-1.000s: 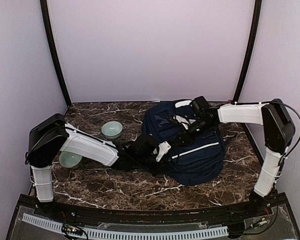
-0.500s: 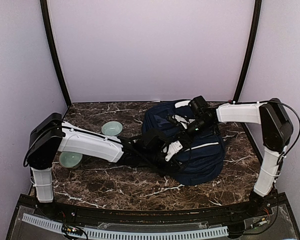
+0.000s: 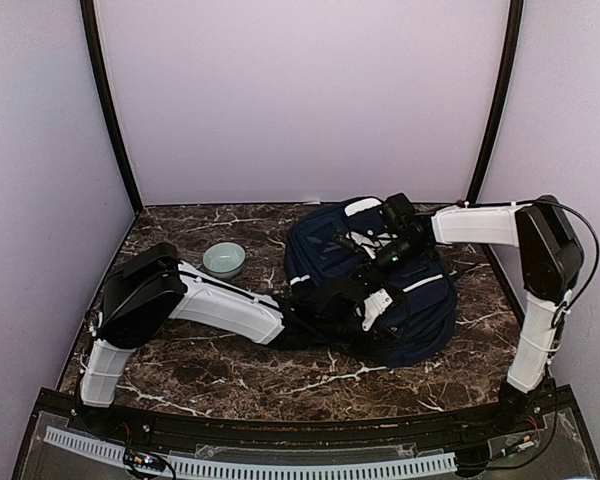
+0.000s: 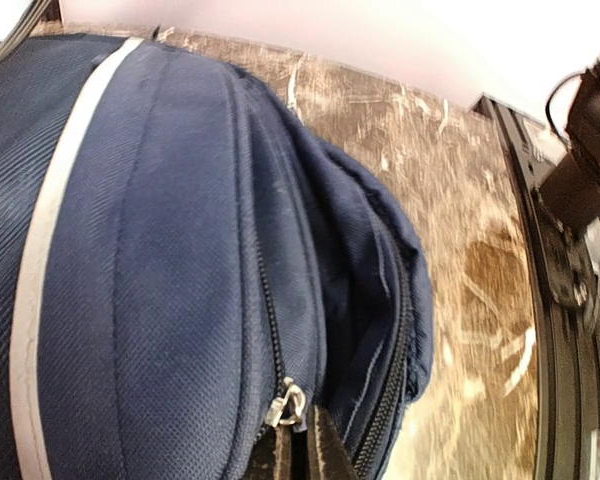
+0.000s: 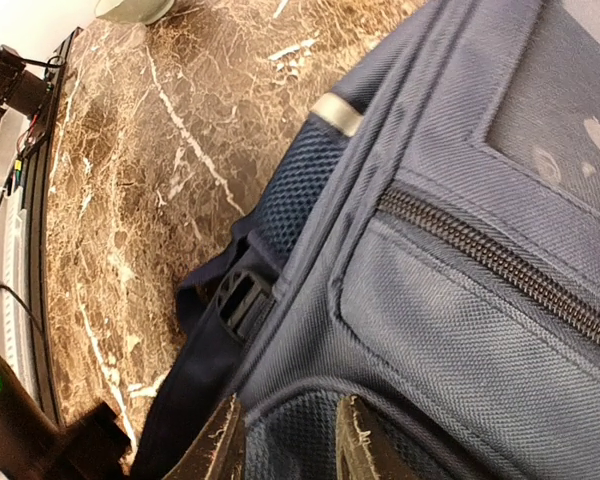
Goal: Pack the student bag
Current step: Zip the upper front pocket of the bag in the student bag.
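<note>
While the student bag [image 3: 420,322] lies flat on the marble tabletop [image 3: 220,372], toward its back right corner, both arms reach onto it. The left end effector [image 4: 302,458] sits on the bag's near front pocket [image 4: 370,300], closed, its tips right at the metal zip slider [image 4: 286,405]; whether a pull tab is pinched between them cannot be told. Beside that zip the pocket gapes partly open, and a white stripe [image 4: 42,250] follows the bag's curve. The right end effector [image 5: 285,442] rests on the bag's far part, jaws partly parted over the blue fabric, near a black strap buckle [image 5: 242,298]. A pale green bowl [image 3: 224,259] stands near the back edge, left of centre, apart from the bag
</note>
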Robot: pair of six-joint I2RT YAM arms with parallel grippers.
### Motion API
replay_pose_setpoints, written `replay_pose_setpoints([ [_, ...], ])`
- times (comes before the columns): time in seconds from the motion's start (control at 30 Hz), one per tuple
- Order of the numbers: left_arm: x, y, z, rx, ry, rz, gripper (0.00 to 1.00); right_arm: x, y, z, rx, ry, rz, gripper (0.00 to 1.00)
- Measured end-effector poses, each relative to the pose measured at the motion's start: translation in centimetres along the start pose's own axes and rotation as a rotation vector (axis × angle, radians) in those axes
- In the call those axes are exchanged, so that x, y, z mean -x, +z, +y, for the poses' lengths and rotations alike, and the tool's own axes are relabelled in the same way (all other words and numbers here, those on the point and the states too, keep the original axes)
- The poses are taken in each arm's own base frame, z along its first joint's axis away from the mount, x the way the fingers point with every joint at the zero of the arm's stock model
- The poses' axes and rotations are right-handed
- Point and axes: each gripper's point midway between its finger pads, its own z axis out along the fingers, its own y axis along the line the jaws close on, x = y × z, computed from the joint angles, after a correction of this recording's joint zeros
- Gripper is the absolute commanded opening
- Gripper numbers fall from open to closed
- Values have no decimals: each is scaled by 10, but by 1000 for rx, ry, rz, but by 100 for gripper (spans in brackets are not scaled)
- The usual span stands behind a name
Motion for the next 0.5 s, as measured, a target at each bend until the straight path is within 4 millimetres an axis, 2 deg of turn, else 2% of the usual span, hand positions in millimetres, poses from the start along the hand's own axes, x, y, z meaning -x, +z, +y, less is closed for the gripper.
replay_pose_setpoints([
  [0.07, 7, 11, 0, -4, -5, -30, 9, -3, -2, -1, 3, 18, 8, 32],
  [0.17, 16, 24, 0, -10, -15, -73, 22, -7, -8, -5, -2, 48, 14, 33],
  [0.3, 24, 25, -13, -42, -12, -101, 36, -5, -26, -9, -35, 63, 2, 37],
  [0.4, 24, 22, -29, -70, 0, -94, 40, -3, -65, -17, -140, 51, -35, 41],
  [0.5, 23, 3, -41, -93, 19, -61, 41, -5, -113, -16, -276, 20, -78, 43],
])
